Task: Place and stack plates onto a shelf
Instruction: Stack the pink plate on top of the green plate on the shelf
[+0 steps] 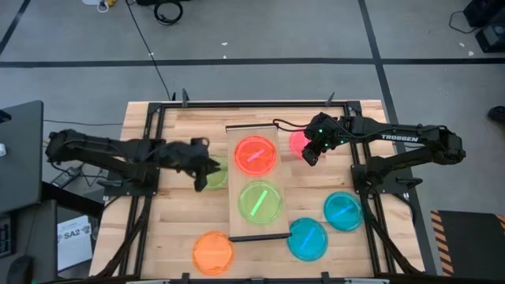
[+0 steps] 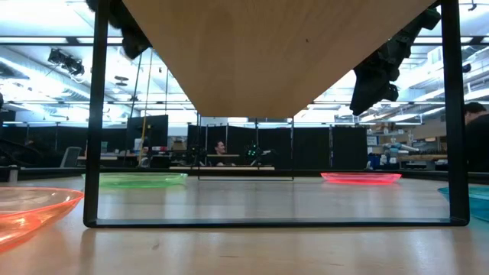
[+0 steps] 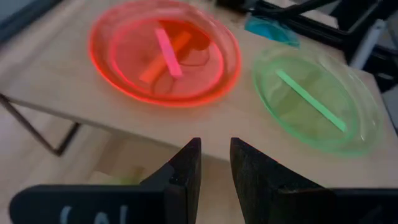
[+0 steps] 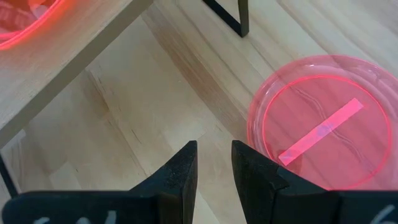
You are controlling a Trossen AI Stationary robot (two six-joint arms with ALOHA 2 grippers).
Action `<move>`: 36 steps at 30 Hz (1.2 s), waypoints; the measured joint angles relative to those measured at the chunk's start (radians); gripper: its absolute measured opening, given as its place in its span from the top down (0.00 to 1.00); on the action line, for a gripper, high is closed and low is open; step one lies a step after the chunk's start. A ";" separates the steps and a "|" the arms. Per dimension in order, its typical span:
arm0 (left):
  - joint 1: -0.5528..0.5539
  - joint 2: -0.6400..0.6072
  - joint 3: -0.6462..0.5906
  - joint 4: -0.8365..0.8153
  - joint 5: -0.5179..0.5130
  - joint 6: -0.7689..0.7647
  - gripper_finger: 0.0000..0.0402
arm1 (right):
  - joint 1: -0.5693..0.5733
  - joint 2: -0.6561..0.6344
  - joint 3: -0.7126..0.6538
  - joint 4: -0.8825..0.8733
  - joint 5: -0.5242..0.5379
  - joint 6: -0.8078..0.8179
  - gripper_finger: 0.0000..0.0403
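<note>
With both pincers nearly closed and empty, the pink plate (image 4: 323, 127) (flat on the surface (image 1: 177, 213)) could be pushed aside unless the right pincer (image 4: 214, 163) is opened wider.

Two plates (image 1: 256, 177) on shelf (image 1: 233, 183), others, apparently five, on table (image 1: 181, 225) around it

**Around the bench: floor, cables, a far-off person**

The plank bench (image 1: 177, 217) sits in a dark frame on grey floor (image 1: 260, 31) crossed by black tape lines. Black cables (image 1: 167, 11) lie on that floor, well beyond both claws. A dark monitor (image 1: 20, 154) stands outside the left claw's arm. In the low view, a person (image 2: 221, 150) sits far behind the bench.
</note>
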 joint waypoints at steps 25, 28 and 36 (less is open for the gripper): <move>-0.156 -0.055 -0.223 0.294 -0.010 -0.010 0.77 | -0.344 0.000 0.003 0.008 0.051 -0.133 0.74; -0.156 -0.055 -0.223 0.293 -0.011 -0.010 0.77 | -0.411 0.004 0.003 0.008 0.048 -0.176 0.74; -0.156 -0.055 -0.223 0.293 -0.011 -0.009 0.77 | -0.562 0.070 0.003 0.030 -0.031 -0.265 0.74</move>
